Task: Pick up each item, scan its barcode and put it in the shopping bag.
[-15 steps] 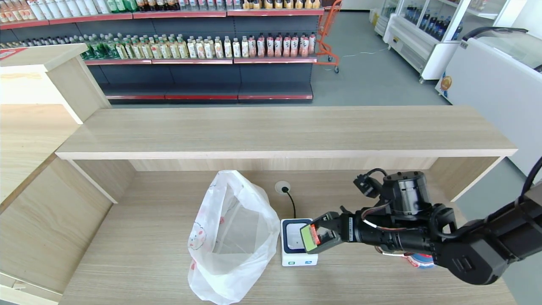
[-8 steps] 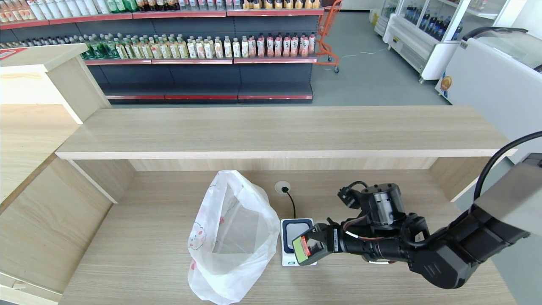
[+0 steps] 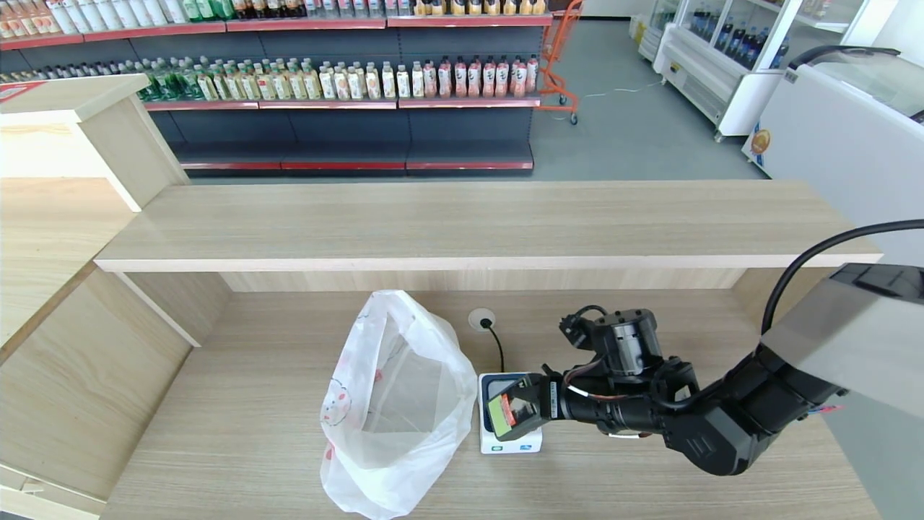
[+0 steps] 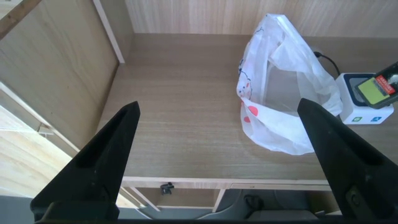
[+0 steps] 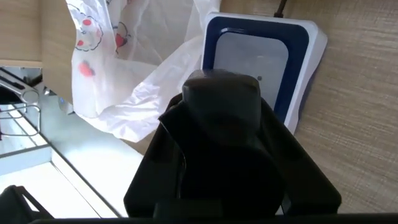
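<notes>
Low in the middle of the frame, the right pincer (image 3: 517, 417) is clamped on a small green-and-red packet (image 3: 499, 417) over the scanner (image 3: 514, 446), beside the shopping bag (image 3: 393, 404) on the wooden surface (image 3: 238, 433). The left pincer (image 4: 219, 106) hangs spread wide.

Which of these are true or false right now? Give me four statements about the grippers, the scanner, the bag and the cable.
1. The right gripper holds a small green and red item over the barcode scanner. True.
2. The shopping bag lies flat and closed. False: it stands open, on the scanner's left.
3. The left gripper is shut on a bottle. False: it is open and empty.
4. A black cable runs from the scanner to a hole in the counter. True.
</notes>
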